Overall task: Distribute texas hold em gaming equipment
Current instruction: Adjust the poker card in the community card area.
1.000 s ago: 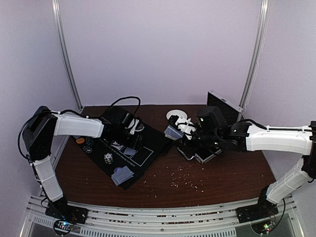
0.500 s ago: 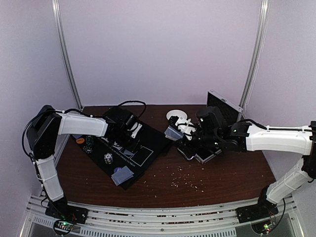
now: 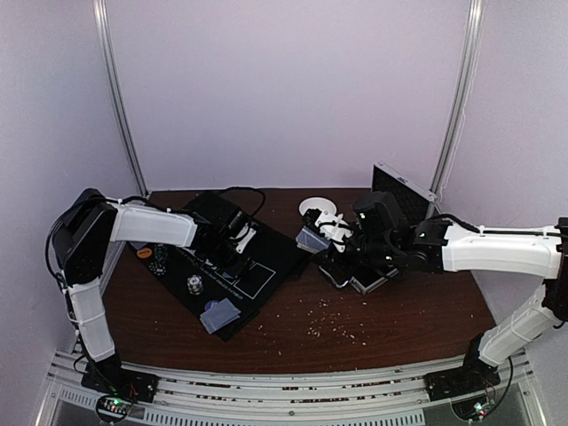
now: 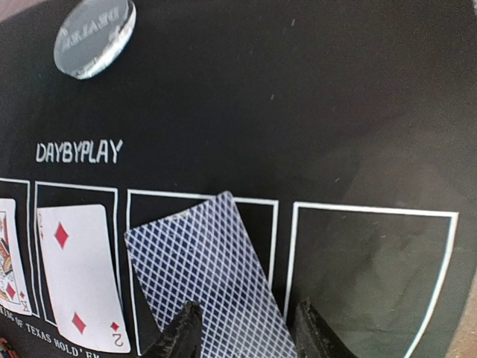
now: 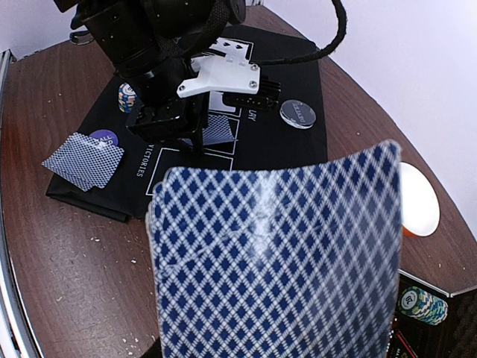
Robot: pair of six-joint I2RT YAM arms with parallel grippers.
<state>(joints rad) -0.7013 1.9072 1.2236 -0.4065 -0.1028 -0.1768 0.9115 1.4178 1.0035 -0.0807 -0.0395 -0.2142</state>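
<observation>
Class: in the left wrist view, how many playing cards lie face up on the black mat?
2: the two of diamonds, and beside it a K card, cut off at the picture's left edge. More may lie beyond that edge, out of view.

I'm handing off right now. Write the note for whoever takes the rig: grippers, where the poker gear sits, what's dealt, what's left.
Left gripper: open, jaws astride a face-down card lying crooked over a box on the mat.
Right gripper: shut on the deck.
Done: two of diamonds and another face-up card boxed; pale disc on the mat; two face-down cards on a purple disc; chip stack nearby.
Left: the next box is empty; more chips sit near the right arm.
</observation>
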